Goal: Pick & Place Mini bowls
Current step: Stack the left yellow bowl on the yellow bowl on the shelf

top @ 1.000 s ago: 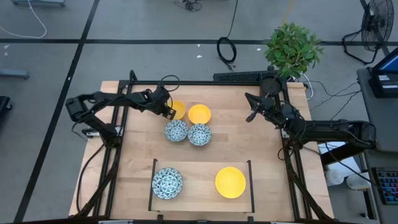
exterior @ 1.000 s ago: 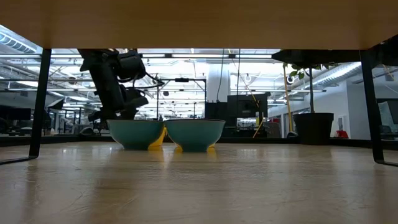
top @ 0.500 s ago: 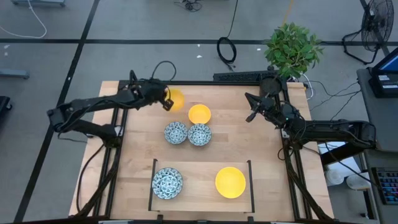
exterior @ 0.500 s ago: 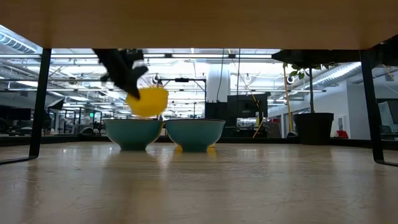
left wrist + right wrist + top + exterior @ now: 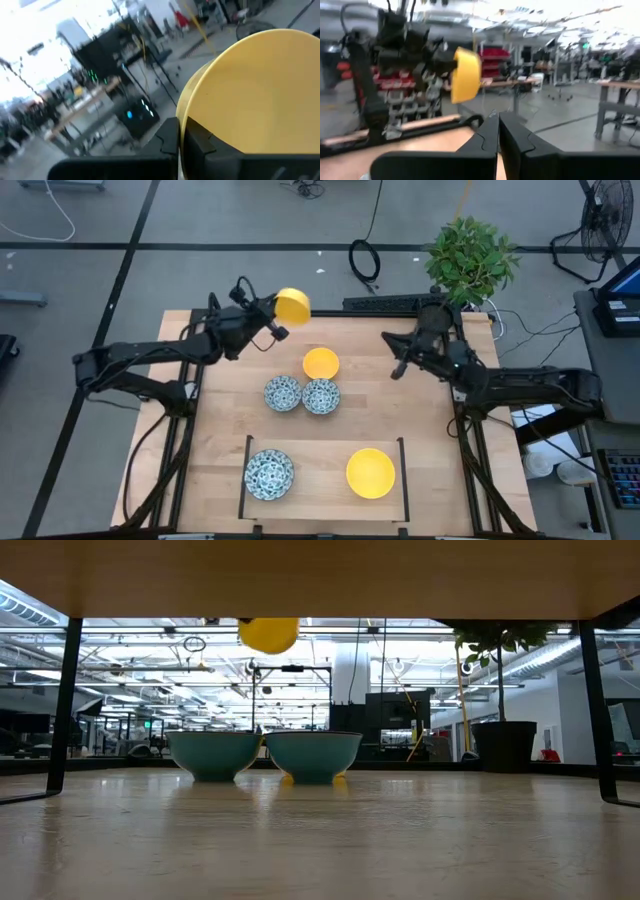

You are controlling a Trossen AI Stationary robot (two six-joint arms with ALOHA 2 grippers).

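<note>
The left end effector (image 5: 272, 321) is clenched on the rim of a plain yellow mini bowl (image 5: 292, 306), holding it up in the air above the far edge of the bench (image 5: 220, 430), tipped on its side. In the left wrist view the dark fingers (image 5: 172, 137) pinch the bowl's wall, one on each face, with the yellow hollow filling that side of the picture. In the low view the held bowl (image 5: 268, 634) hangs high, just under the upper frame bar, clear of everything on the bench.

Below and toward the bench's middle, a second yellow bowl (image 5: 321, 363) sits on the wood, and just in front of it two blue-patterned bowls (image 5: 283, 392) (image 5: 321, 396) stand side by side, touching or nearly so. Nearer the front edge, inside a dark three-sided frame (image 5: 248, 470), a third blue-patterned bowl (image 5: 269, 473) rests by the left rail and a third yellow bowl (image 5: 371, 473) toward the right rail, well apart.

The right end effector (image 5: 400, 358) hovers over the far right part of the bench, its fingers (image 5: 490, 135) pressed together with nothing between them. A potted plant (image 5: 470, 258) stands at the far right corner.
</note>
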